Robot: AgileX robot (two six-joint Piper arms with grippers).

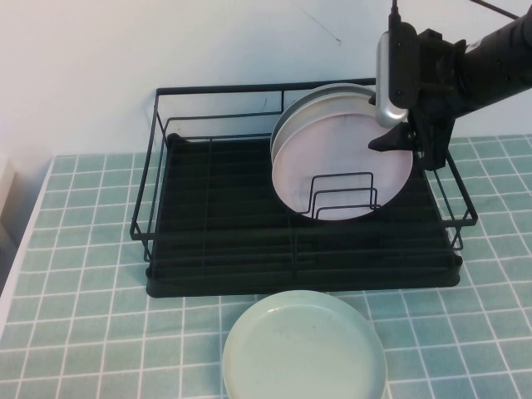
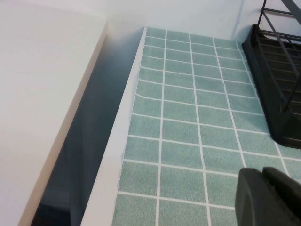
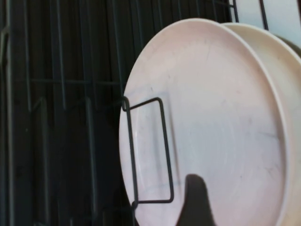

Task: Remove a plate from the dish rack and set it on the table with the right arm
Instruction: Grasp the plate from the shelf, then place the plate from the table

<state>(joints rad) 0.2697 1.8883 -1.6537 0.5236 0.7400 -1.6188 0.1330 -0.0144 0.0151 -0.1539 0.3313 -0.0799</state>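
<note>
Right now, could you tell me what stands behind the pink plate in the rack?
A cream-white plate leans behind the pink plate in the dish rack; only its rim shows.

Plain white wall (image 1: pixel 208 41) behind; white ledge (image 2: pixel 42 94) beside, dark gap between.

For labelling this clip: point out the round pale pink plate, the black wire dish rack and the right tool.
Round pale pink plate (image 1: pixel 332 162), high view, its face.
Black wire dish rack (image 1: pixel 216 87), high view, back rail.
Right tool (image 1: pixel 399 141), high view, fingertips.
</note>
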